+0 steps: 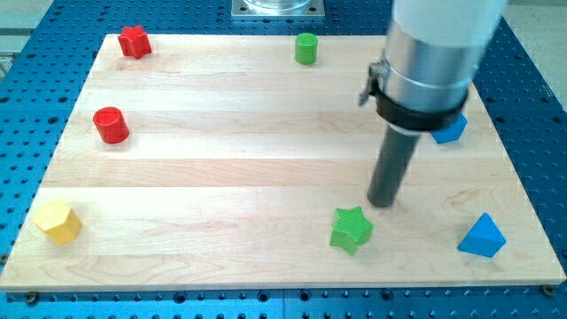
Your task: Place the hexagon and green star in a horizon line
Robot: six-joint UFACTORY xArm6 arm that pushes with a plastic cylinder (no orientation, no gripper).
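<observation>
The yellow hexagon (pixel 58 221) sits at the view's lower left corner of the wooden board. The green star (pixel 351 229) lies at the lower middle right of the board. My tip (pixel 382 203) rests on the board just up and to the right of the green star, a small gap away from it. The hexagon is far to the left of my tip.
A red star (pixel 134 42) is at the top left, a red cylinder (pixel 112 125) at the left, a green cylinder (pixel 306 49) at the top middle. A blue block (pixel 452 129) is partly hidden behind the arm; a blue triangle (pixel 482 236) is at the lower right.
</observation>
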